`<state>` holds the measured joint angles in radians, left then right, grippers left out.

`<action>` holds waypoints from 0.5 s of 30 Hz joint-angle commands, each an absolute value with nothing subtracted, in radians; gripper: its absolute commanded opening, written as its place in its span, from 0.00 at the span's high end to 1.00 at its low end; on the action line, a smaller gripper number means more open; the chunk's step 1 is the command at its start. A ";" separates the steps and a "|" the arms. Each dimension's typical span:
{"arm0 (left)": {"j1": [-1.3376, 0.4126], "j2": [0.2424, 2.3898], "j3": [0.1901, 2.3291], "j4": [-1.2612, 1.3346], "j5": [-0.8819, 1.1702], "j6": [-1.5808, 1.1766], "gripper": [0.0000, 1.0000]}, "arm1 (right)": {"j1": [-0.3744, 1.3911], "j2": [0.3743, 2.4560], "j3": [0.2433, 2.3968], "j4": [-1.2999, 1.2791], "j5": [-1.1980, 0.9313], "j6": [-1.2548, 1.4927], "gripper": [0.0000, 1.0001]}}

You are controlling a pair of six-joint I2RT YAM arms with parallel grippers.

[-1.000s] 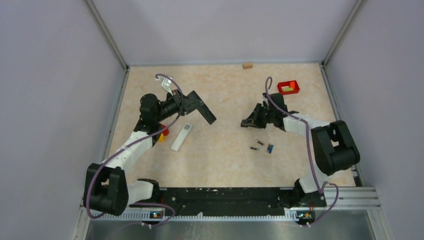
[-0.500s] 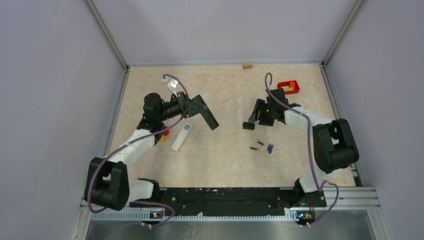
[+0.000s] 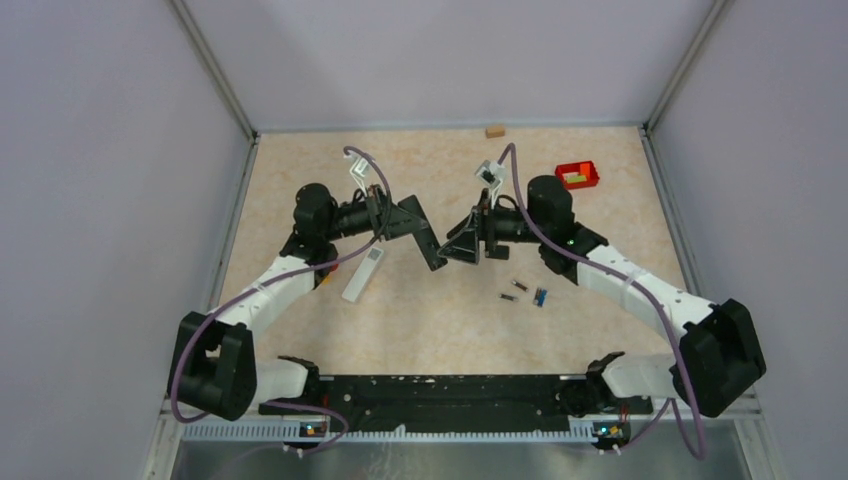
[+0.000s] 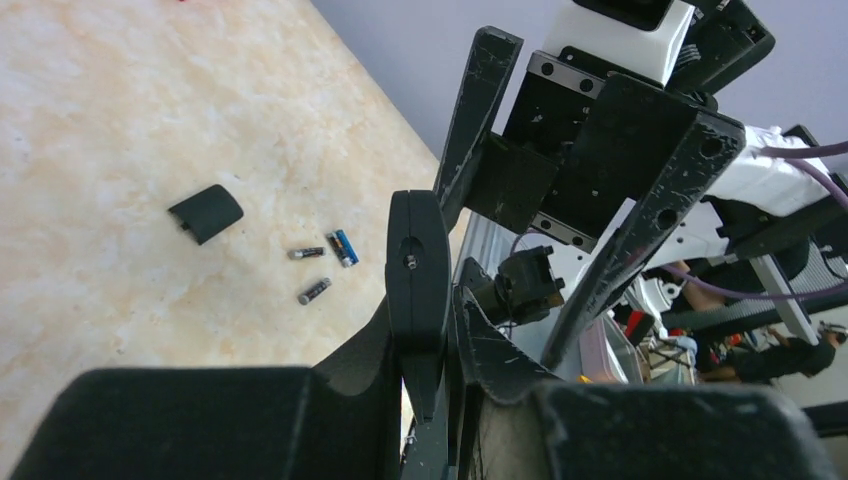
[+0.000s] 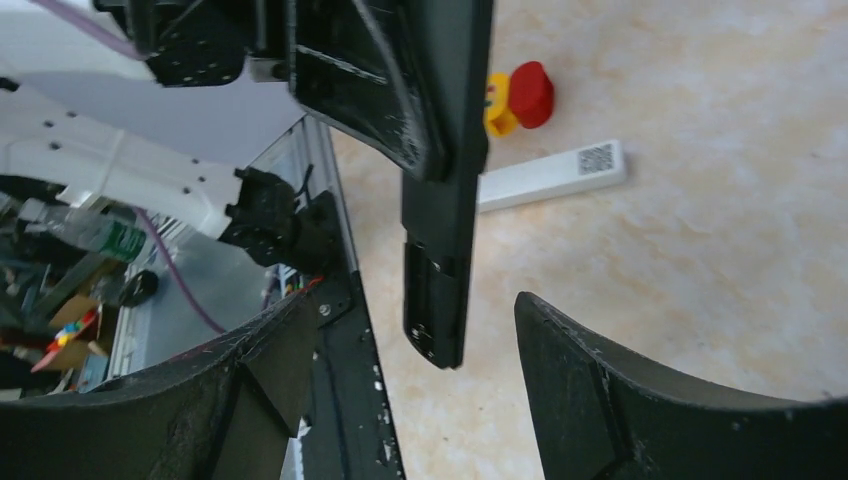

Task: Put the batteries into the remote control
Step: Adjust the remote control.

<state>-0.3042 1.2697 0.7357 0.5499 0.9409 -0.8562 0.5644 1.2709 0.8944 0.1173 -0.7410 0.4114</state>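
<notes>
My left gripper (image 3: 397,222) is shut on a long black remote control (image 3: 424,238), holding it above the table with its free end toward the right arm. In the left wrist view the remote (image 4: 418,262) stands edge-on in the shut gripper (image 4: 440,350). My right gripper (image 3: 462,242) is open. The remote's end (image 5: 440,290) hangs between its spread fingers (image 5: 570,350) with a gap on each side. The batteries lie on the table: two dark ones (image 3: 519,285) (image 3: 510,297) apart and a pair side by side, with blue on it. They also show in the left wrist view (image 4: 314,291).
A black cover plate (image 4: 205,212) lies on the table near the batteries. A white remote-shaped bar (image 3: 363,272) lies under the left arm beside a red and yellow toy (image 5: 520,95). A red bin (image 3: 577,176) and a wooden block (image 3: 494,131) sit at the back.
The right gripper opened and let the black cover plate drop to the table, then swung left to the remote's end. The left arm carried the remote a little to the right.
</notes>
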 commanded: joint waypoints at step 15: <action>-0.357 1.256 0.770 0.778 1.029 -0.938 0.76 | 0.700 1.347 0.895 0.424 -0.867 0.566 0.93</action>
